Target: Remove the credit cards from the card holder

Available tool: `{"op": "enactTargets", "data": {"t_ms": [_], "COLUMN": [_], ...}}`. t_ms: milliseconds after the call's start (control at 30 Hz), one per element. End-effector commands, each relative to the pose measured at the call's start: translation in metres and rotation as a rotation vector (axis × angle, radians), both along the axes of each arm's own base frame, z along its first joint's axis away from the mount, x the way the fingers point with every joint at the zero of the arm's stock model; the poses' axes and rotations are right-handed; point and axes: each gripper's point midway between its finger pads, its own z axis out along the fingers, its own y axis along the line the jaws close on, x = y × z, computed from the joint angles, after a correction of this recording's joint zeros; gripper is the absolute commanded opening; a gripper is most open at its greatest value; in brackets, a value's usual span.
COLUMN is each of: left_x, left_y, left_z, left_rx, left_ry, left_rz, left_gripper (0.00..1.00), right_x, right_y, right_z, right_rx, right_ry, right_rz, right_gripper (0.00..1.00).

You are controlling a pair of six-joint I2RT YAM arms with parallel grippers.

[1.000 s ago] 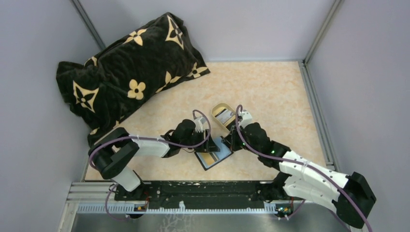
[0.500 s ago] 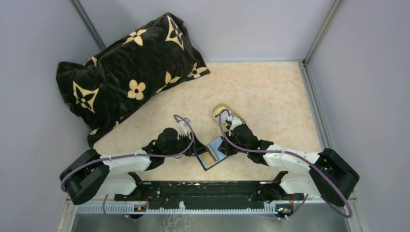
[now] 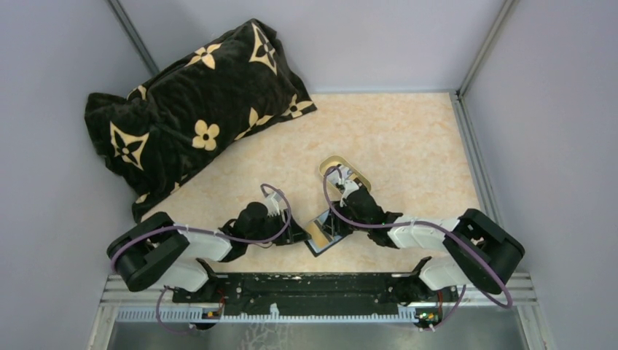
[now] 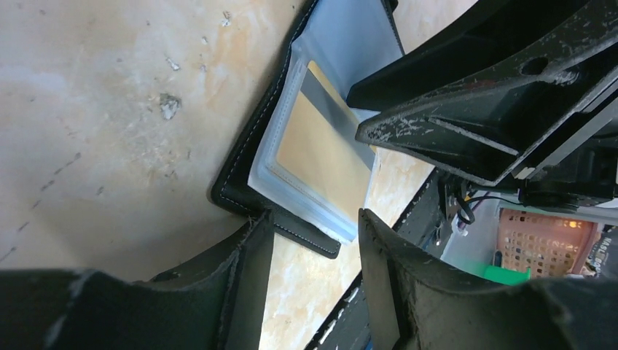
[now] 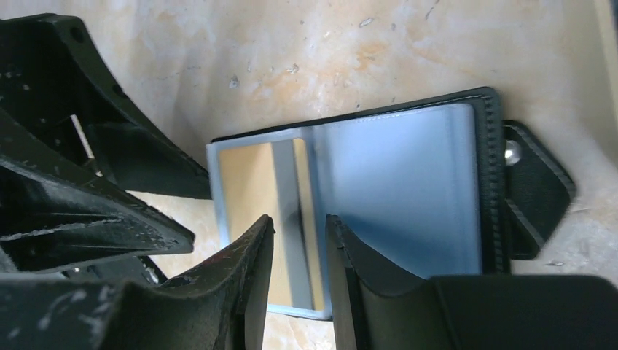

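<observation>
Top external view, one small black folding card holder [image 3: 326, 232] lying open at lower centre, one orange-yellow plastic card [image 4: 321, 157] showing inside it, left gripper [image 4: 314, 219] spread astride its corner, right gripper [image 5: 299, 222] narrowly parted over the card

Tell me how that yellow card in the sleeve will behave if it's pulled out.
The orange-yellow card looks thin and flat, so probably stiff yet light. It sits inside a clear sleeve of the card holder, so it may drag the sleeve along. Its glossy face could be slippery.
</observation>
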Motion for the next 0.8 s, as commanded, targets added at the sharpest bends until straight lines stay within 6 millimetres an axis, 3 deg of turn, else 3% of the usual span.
{"op": "enactTargets", "data": {"t_ms": [0,233,500,767], "left_x": [-0.004,0.001,0.008,0.029], "left_y": [-0.001,-0.003,-0.002,0.025], "left_z": [-0.011,-0.019,-0.023,-0.026], "left_rx": [-0.001,0.015,0.038,0.104], "left_ry": [0.039,0.066,0.082,0.056], "left_rz": [-0.005,-0.009,-0.015,0.042], "left_gripper": [0.54,0.54,0.54,0.55], "right_x": [-0.009,-0.017,-0.022,-0.027], "right_y": [0.015,0.020,0.027,0.033], "right_z": [0.005,0.005,0.023,0.035], "right_rx": [0.084,0.137,0.237,0.327], "right_ry": [0.010,0.036,0.024,0.025], "right_rz": [0.046,0.058,0.074,0.091], "right_gripper": [0.31,0.24,0.22,0.21]}}
